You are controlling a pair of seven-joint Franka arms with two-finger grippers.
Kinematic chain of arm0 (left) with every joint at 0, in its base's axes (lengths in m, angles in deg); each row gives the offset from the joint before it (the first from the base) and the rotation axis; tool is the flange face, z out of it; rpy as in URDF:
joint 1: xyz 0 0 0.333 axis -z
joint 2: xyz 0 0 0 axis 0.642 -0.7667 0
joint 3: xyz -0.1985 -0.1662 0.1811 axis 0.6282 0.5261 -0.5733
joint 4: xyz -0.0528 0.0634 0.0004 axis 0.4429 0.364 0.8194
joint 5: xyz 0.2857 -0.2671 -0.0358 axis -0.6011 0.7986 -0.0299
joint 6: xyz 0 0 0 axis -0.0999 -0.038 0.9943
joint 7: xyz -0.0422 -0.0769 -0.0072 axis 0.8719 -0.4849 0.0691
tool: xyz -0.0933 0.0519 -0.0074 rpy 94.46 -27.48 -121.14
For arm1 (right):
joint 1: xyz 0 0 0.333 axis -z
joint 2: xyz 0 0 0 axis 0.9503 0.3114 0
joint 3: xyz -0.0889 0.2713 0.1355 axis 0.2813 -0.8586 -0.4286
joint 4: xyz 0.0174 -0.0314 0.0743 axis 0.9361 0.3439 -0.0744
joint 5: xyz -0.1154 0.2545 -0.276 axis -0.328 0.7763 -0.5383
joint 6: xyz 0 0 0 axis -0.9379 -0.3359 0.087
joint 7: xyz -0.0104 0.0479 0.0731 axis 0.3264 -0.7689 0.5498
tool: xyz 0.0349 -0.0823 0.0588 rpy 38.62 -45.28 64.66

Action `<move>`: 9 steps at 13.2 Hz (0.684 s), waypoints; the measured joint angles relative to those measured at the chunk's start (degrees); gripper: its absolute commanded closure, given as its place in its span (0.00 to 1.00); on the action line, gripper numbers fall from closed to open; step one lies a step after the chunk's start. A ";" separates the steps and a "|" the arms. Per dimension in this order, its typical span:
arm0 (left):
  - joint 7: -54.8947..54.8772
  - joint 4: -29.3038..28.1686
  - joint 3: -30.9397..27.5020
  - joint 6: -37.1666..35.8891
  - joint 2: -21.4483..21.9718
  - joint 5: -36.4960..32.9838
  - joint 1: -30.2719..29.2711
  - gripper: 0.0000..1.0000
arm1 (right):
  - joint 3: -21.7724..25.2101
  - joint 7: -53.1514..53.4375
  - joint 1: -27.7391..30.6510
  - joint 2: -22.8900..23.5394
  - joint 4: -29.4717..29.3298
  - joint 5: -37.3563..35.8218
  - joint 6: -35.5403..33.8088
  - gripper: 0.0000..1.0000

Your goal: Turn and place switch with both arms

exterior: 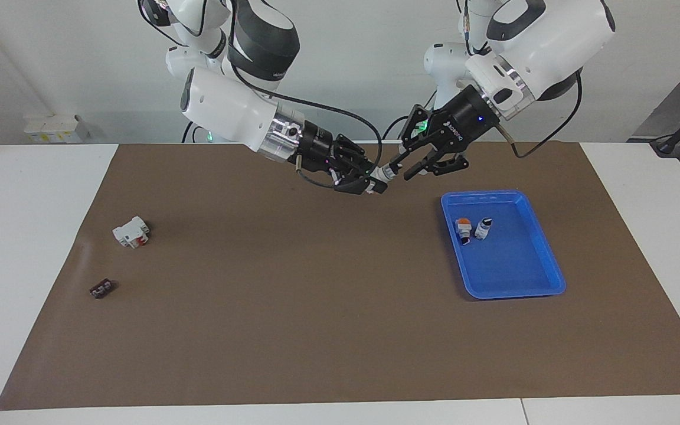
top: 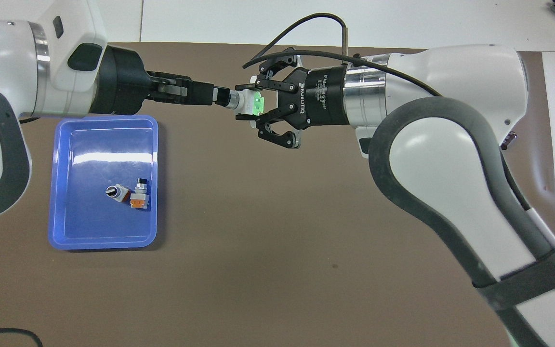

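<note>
In the facing view, the brown mat covers the middle of the tabletop. The tray sits at the right of centre on the mat, with two small switches lying side by side in its upper part. At the left of the frame a small block lies on the mat, and a smaller part lies below it. At the upper centre, above the mat, the right gripper and the left gripper meet at the switch.

White table, brown mat covering its middle. On the mat: blue tray toward left arm's end; white block and small dark part toward right arm's end.
</note>
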State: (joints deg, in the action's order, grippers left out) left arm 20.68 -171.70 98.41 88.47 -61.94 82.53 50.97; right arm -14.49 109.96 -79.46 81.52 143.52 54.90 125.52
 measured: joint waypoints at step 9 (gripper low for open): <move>12.26 0.04 -0.02 -1.10 0.26 -0.09 -0.10 1.00 | -0.06 0.00 -0.12 -0.06 0.14 -0.12 -0.08 1.00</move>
State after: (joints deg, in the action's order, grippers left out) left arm 32.94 -171.66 98.39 87.37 -61.68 82.44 50.87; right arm -14.55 109.96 -79.59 81.46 143.66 54.78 125.45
